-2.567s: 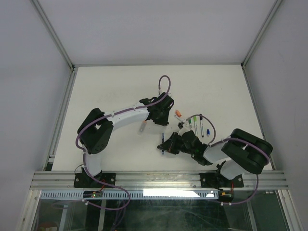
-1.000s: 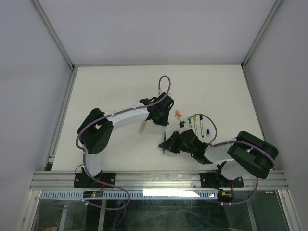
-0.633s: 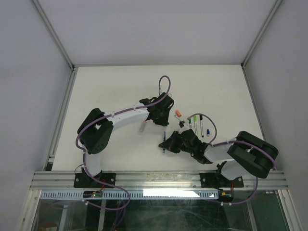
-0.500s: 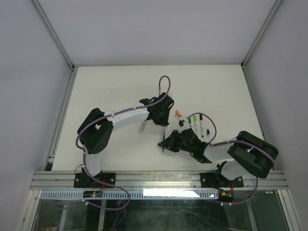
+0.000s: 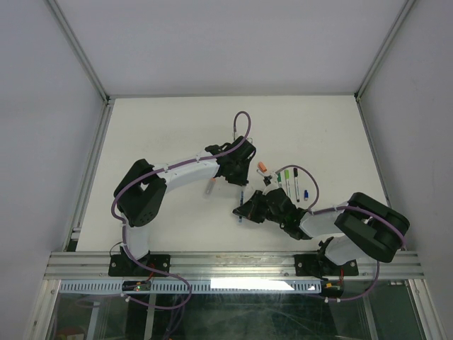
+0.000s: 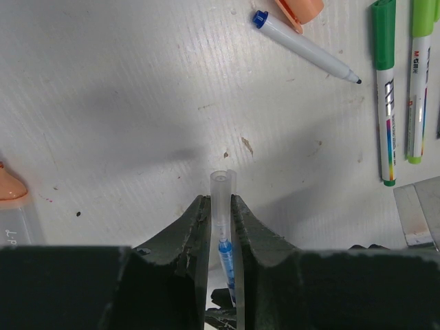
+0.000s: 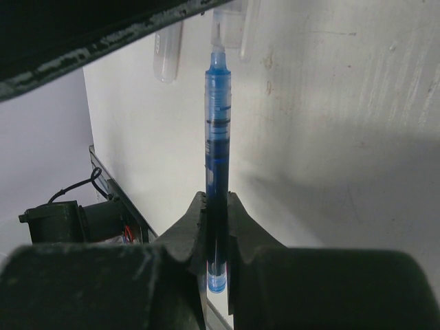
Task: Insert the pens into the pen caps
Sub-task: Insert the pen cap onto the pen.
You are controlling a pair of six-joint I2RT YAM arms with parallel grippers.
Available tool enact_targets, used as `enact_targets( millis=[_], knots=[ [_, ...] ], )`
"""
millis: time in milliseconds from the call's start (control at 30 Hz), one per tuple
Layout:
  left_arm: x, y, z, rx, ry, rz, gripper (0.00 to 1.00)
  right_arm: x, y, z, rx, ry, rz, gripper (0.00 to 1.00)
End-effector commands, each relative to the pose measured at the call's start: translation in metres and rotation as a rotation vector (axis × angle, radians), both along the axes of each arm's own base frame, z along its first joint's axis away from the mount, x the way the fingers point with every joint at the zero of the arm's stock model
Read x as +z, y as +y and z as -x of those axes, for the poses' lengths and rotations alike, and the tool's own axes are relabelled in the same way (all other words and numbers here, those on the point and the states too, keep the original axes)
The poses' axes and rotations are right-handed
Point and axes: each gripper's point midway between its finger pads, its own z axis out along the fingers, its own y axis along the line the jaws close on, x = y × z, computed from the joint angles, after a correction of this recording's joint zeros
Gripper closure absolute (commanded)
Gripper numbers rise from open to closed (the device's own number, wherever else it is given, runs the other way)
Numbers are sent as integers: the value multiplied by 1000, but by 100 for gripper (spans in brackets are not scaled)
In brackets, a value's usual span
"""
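left gripper (image 6: 220, 201): pinched tight on clear cap (image 6: 220, 181). right gripper (image 7: 216, 198): pinched tight on blue pen (image 7: 217, 117), held over table (image 5: 163, 127). pen tip in cap mouth, both in one straight line. push straight along it.

With the spot where the left gripper (image 6: 220, 205) and right gripper (image 7: 216, 201) meet as the dial's centre, nothing passes straight through. The slim blue pen (image 7: 216, 130) and clear plastic cap (image 6: 220, 184) they clamp bridge the gap tip to tip. At 12 the left arm's black wrist (image 5: 232, 164) and its purple cable loop (image 5: 243, 120) block the way. A stubby orange cap (image 5: 262, 168) sits at 1, and a row of green and white marker pens (image 5: 289, 183) lies at 2 to 3 under another cable arch (image 5: 316, 190). An orange-capped grey pen (image 5: 210, 187) lies at 10. The right arm (image 5: 318, 221) fills 4. Bare white table (image 5: 191, 223) shows at 7 to 8 and across the far half.
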Motion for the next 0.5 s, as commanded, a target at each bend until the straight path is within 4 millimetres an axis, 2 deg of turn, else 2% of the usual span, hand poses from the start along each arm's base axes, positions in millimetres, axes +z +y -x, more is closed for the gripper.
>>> enact_targets(
  millis=[0, 467],
  knots=[
    [26, -9, -5, 4, -41, 78, 82, 18, 7, -14, -23, -54, -34, 100],
    [27, -9, -5, 8, -41, 81, 83, 18, 10, -26, -45, -56, -30, 100]
  ],
)
